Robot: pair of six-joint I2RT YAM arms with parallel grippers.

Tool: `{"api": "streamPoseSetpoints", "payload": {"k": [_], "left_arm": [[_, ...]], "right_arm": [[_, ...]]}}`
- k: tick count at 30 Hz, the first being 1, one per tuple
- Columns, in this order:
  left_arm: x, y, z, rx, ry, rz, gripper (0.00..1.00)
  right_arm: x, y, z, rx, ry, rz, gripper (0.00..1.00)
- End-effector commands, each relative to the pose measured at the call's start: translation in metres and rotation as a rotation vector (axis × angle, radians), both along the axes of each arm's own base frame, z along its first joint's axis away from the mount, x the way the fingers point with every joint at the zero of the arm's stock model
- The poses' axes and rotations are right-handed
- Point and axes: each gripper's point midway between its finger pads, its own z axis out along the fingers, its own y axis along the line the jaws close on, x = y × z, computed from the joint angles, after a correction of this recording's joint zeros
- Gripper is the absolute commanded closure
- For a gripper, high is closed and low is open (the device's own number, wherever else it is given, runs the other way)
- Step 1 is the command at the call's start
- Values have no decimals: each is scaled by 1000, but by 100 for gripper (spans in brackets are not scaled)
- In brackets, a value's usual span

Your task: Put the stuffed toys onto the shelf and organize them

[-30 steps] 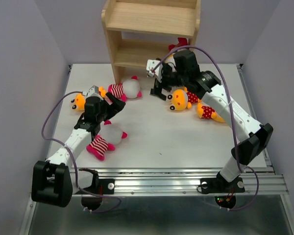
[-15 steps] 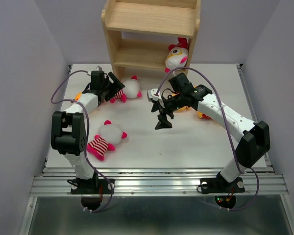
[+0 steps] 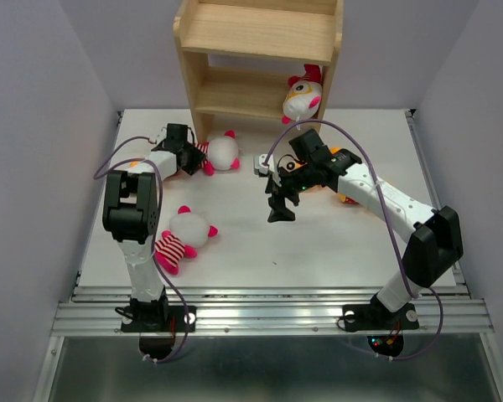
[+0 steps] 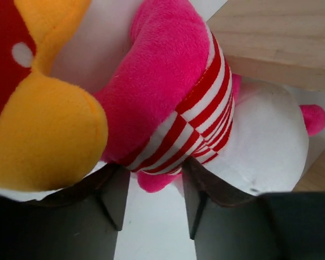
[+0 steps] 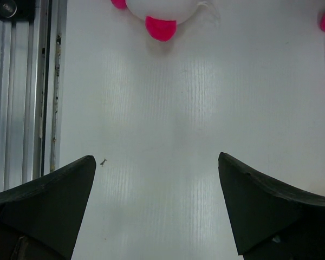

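A light natural-wood shelf unit with open tiers stands at the 12 o'clock edge of the white tabletop. One white plush doll with a red tuft sits on its lower board, toward the right side panel. At about 10 o'clock, just in front of the shelf's left foot, lies a white-headed stuffed toy with pink ears and a red-and-white striped body. The left end effector reaches to this toy's body end. In the left wrist view its two dark fingers stand apart on either side of the tip of a pink foot, with bare tabletop showing between them, and no squeeze on the plush can be seen. In that same view a yellow-orange doll in a red white-dotted shirt presses against the striped toy from the left, and the wooden shelf rises just behind. A second white-headed striped toy lies at 8 o'clock, well apart from the first. The right end effector hangs over the middle of the tabletop with its fingers spread wide and holding nothing. Its wrist camera shows bare tabletop between the fingers and a white head with a pink ear at the top edge.
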Motion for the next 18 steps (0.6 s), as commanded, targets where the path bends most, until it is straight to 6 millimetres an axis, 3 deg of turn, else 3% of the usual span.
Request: {"api": "streamPoseSetpoints", "payload": {"k": [1, 2, 3, 4, 5, 10, 12, 13, 15, 18], "left_arm": [[13, 8, 5, -2, -24, 54, 60], [12, 10, 4, -2, -25, 59, 68], [14, 9, 3, -8, -35, 54, 86], [9, 6, 0, -27, -26, 35, 97], [9, 6, 0, -30, -31, 29, 100], [-2, -5, 13, -23, -95, -103, 100], [-7, -18, 25, -36, -154, -217, 100], [-17, -23, 30, -42, -168, -268, 100], [-36, -41, 39, -55, -213, -429, 100], [-62, -60, 44, -78, -249, -572, 100]], "right_arm": [[9, -1, 18, 45, -49, -40, 0], [8, -1, 18, 45, -47, -40, 0], [8, -1, 18, 44, -45, -41, 0], [8, -2, 18, 44, -42, -43, 0], [6, -3, 18, 43, -41, -43, 0], [5, -4, 18, 43, -57, -31, 0], [-8, -7, 20, 48, -71, 48, 0], [-13, -10, 20, 52, -162, 158, 0], [-35, -21, 17, 47, -178, 264, 0], [-34, -23, 18, 56, -253, 302, 0]]}}
